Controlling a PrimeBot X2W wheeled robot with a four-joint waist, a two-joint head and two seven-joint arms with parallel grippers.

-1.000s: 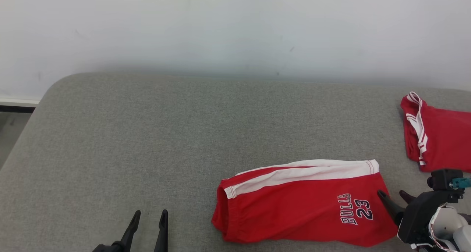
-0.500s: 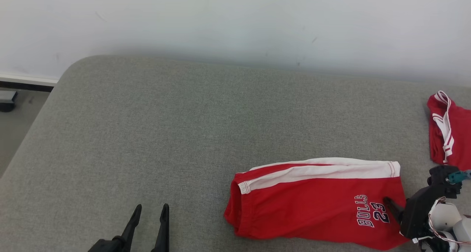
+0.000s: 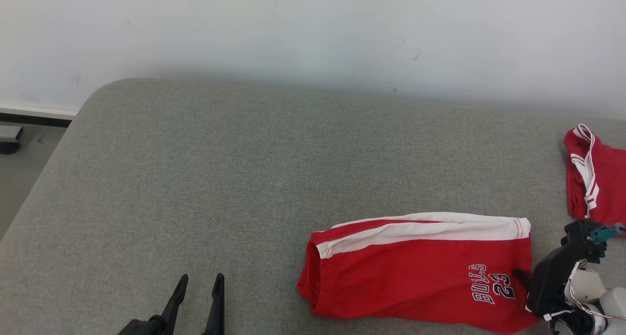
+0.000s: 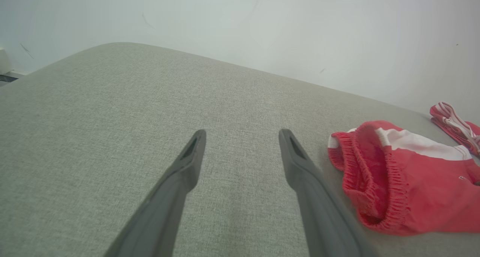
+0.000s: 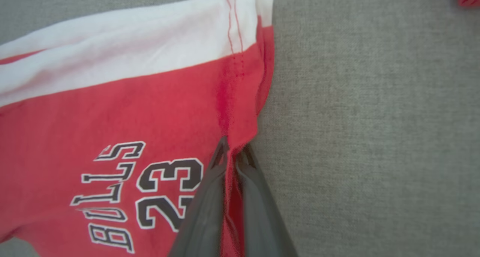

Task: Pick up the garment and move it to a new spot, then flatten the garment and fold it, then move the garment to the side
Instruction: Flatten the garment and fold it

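Observation:
The garment (image 3: 411,271) is a pair of red shorts with a white side stripe and "BULLS 23" print, lying folded on the grey cushion at the lower right of the head view. My right gripper (image 3: 521,276) is shut on its right hem edge; the right wrist view shows the red cloth (image 5: 112,118) pinched between the fingers of that right gripper (image 5: 232,152). My left gripper (image 3: 199,283) stands open at the lower left, above bare cushion, well left of the shorts. In the left wrist view the left gripper (image 4: 242,137) is open with the waistband (image 4: 371,174) to its right.
A second red garment with white trim (image 3: 594,178) lies at the right edge of the grey cushion (image 3: 195,178). A white wall rises behind. The cushion's left edge drops to the floor (image 3: 19,144).
My right gripper has shut on the shorts' right hem, where it stood open before. The head camera shifted, sliding the scene. The left gripper is unmoved.

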